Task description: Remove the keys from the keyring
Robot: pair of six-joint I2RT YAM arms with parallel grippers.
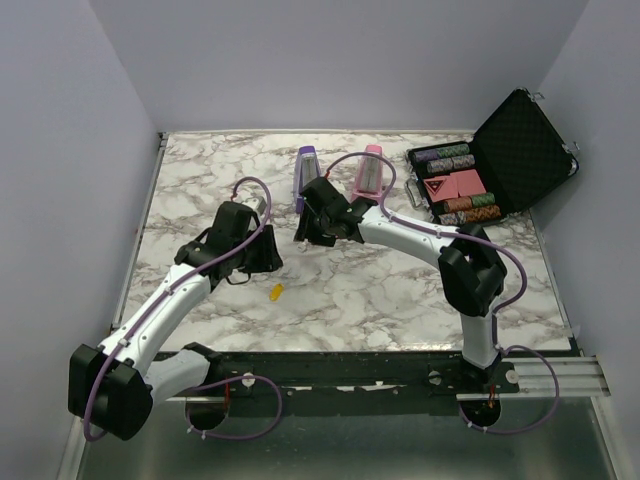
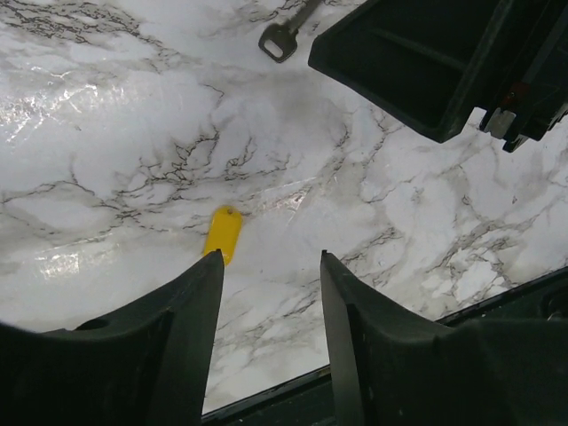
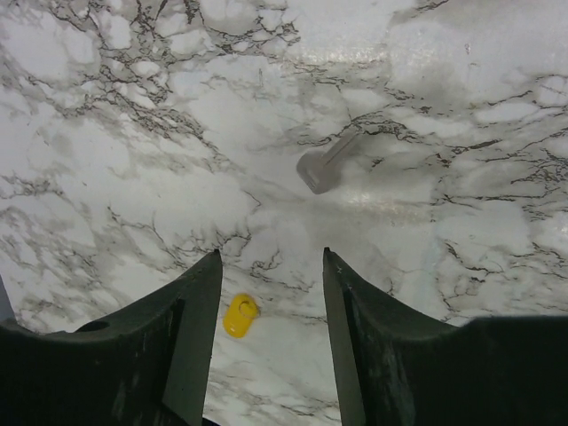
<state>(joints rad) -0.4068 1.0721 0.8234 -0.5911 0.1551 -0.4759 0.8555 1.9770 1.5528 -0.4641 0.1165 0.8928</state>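
Left tool [image 2: 271, 257] and right tool [image 3: 271, 256] hang released, empty; I see yellow tag [image 2: 223, 233] near, key [image 3: 321, 169] beyond on surface [image 1: 400, 290].

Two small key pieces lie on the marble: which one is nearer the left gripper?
The yellow piece, lying just ahead of the left gripper. The grey key is plain metal and lies much farther ahead of it.

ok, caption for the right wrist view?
Right gripper open and empty above the marble table; a grey key and a small yellow piece lie apart below it.
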